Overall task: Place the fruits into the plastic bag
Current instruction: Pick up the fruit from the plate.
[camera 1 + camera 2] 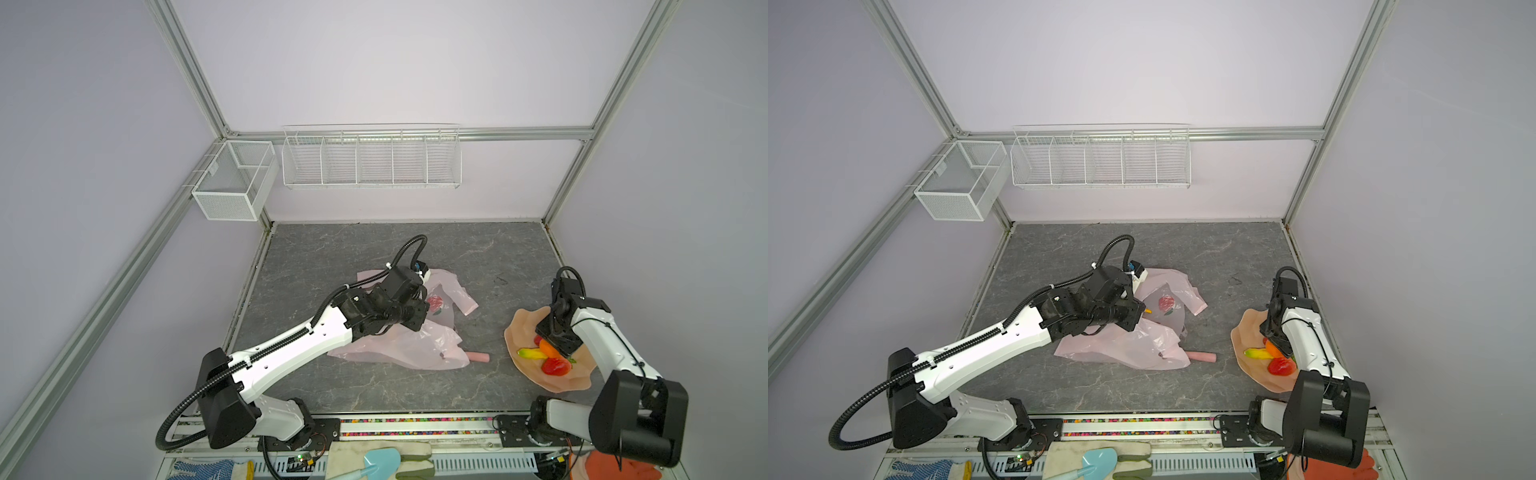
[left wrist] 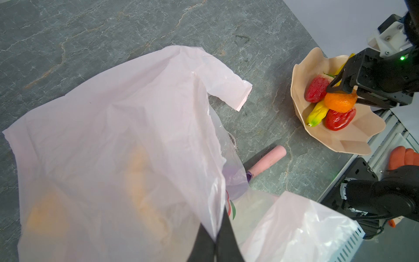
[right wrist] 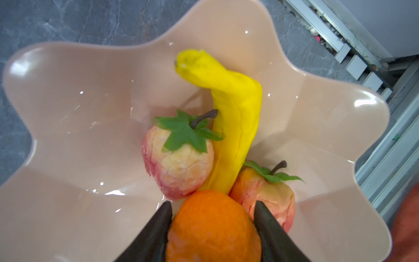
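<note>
The pale-pink plastic bag (image 1: 415,345) (image 1: 1133,345) lies crumpled mid-table. My left gripper (image 2: 214,217) is shut on an edge of it and holds that fold (image 2: 113,136) up. Blurred orange-yellow shapes (image 2: 140,181) show through the film. At the right, the fruits sit in a tan wavy plate (image 1: 523,328) (image 3: 79,113): a yellow banana (image 3: 235,118) (image 1: 530,353), two strawberries (image 3: 179,163) (image 3: 267,195), and a bumpy orange fruit (image 3: 213,226) (image 2: 340,103). My right gripper (image 3: 213,203) (image 1: 555,351) reaches down into the plate, its two fingers against both sides of the orange fruit.
A pink scoop handle (image 1: 478,356) (image 2: 269,158) sticks out from under the bag, between bag and plate. White wire baskets (image 1: 370,162) (image 1: 237,183) hang on the back wall. An orange-red glove (image 2: 403,156) lies off the table's front right, beyond the rail.
</note>
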### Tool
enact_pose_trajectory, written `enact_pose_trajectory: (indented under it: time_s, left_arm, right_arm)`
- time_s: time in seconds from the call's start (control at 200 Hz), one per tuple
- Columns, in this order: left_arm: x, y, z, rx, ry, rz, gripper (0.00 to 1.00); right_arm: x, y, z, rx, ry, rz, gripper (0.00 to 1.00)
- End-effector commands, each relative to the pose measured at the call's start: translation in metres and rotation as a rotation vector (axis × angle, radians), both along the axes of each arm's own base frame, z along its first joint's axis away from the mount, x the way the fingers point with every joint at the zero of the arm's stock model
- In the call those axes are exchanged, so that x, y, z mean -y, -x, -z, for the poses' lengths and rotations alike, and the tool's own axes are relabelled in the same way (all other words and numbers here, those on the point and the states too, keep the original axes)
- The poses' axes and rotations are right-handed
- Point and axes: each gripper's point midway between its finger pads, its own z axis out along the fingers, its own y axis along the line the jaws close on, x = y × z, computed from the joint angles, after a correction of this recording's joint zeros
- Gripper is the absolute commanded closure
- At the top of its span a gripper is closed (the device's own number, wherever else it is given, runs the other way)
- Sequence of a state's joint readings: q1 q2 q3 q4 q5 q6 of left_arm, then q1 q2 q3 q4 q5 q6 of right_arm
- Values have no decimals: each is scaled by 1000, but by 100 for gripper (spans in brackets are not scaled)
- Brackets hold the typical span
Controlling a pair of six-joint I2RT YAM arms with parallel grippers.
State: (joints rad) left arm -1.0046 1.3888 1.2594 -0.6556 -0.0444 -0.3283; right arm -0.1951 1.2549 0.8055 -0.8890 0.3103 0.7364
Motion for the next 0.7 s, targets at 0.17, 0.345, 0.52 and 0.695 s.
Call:
enact_pose_trajectory:
  time_s: [0.17,0.345,0.52,0.695]
  left_arm:
    - [1,0,-6,11,5,3,100]
    - [2,-1,-7,11,7,2,100]
    - [3,-1,-7,10,12,1,100]
    - [2,0,-6,7,11,4,100]
  right_arm:
    - [-9,5,-2,28,-48,5,53]
    - [-17,-6,-25,139,-84,-11,56]
    - [-34,-26,-51,304,-166,-62,56]
    - [-57,-48,-70,467,-282,-138,57]
